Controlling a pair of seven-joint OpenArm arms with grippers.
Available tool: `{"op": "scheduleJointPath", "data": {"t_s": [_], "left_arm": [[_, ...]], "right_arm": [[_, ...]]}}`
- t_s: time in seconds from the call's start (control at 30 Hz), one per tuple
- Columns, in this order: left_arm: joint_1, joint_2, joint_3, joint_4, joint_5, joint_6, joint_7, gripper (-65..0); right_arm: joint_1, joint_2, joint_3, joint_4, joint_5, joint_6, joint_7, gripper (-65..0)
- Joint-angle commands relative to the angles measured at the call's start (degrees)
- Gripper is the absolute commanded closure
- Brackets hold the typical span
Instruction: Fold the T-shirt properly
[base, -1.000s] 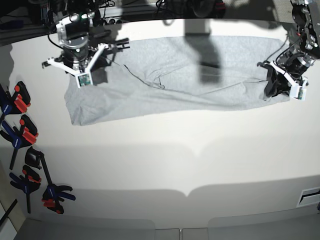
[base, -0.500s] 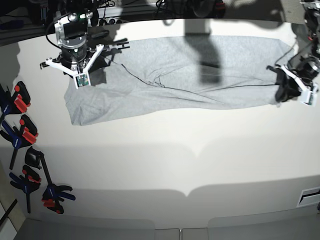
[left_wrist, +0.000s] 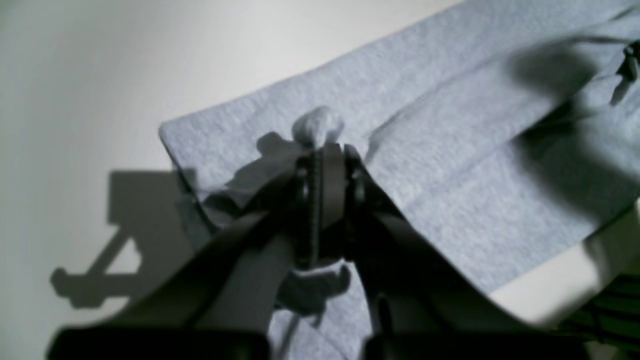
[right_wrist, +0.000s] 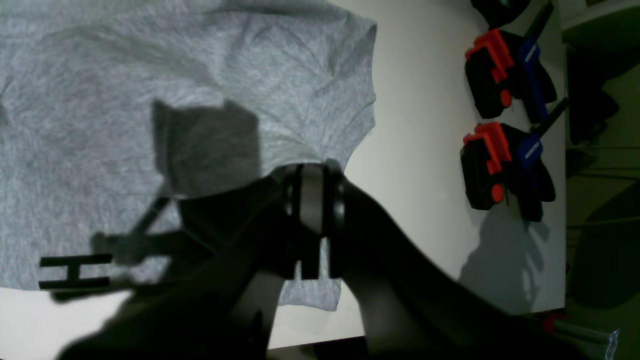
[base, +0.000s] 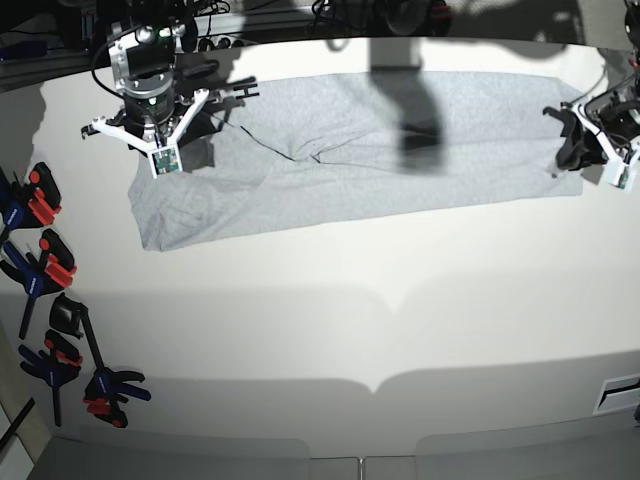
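T-shirt (base: 360, 150) stretched flat on table (base: 330, 310), both grippers pinching ends

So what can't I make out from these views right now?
- Left wrist view: blurred; the left gripper covers how much T-shirt it pinches.
- Right wrist view: the right gripper and its shadow cover the fabric at its tips; the shirt is cut off at the left edge.
- Base view: the left gripper is small at the right edge.
- No lettering shows on the T-shirt in any view.
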Motion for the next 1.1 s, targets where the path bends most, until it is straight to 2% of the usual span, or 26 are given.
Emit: {"op": "scheduleJointPath", "data": {"t_s": [0.0, 0.1, 0.17, 0.4, 0.5, 0.7, 0.77, 0.83, 0.93, 1.0, 1.07], "left_arm": [[-0.3, -1.3, -0.6, 0.9, -1.1, -0.3, -1.4, -0.1], [-0.3, -1.3, -0.6, 0.9, -1.0, -0.3, -1.3, -21.3], [-0.3, -1.3, -0.6, 0.9, -0.9, -0.3, -0.9, -26.7], [-0.3, -1.3, -0.5, 0.9, -0.5, -0.3, 2.1, -26.7], [-0.9, -1.3, -0.5, 0.9, 2.3, -0.3, 1.7, -26.7], [-5.1, -1.3, -0.5, -0.8, 2.8, -0.3, 2.5, -26.7], [-7.6, -1.3, -0.5, -3.4, 2.6, -0.3, 5.3, -26.7], [-9.9, -1.3, -0.5, -6.7, 0.6, -0.3, 9.6, -26.7], [-11.1, -1.3, -0.5, -10.8, -7.3, -0.3, 16.6, -26.7], [-11.1, -1.3, -0.4, -12.8, -10.2, -0.3, 16.5, -26.7], [-11.8, -1.3, 0.4, -15.2, -8.4, -0.3, 14.6, -26.7]], "right_arm": [[0.1, 0.3, 0.3, 1.2, -0.2, -0.4, 1.0, 0.0], [0.1, 0.4, 0.3, 1.2, -0.2, -0.4, 1.0, 0.0], [0.1, 0.4, 0.3, 1.2, -0.2, -0.4, 1.0, 0.0], [0.1, 0.4, 0.3, 1.2, 0.2, -0.4, 1.2, 0.0], [0.1, 0.3, 0.3, 1.2, 0.2, -0.4, 1.2, 0.0], [0.1, 0.3, 0.3, 1.2, 1.0, -0.4, 1.1, 0.0], [0.1, 0.3, 0.2, 1.2, 2.6, -0.3, 1.1, 0.0], [0.1, 0.3, 0.2, 1.2, 3.2, 0.3, 1.1, 0.0], [0.1, 0.3, 0.2, 1.2, 3.2, 0.7, 1.1, 0.0], [0.1, 0.3, 0.2, 1.2, 3.2, 0.7, 1.2, 0.0], [0.1, 0.3, 0.2, 1.2, 3.2, 0.7, 1.2, 0.0]]}}
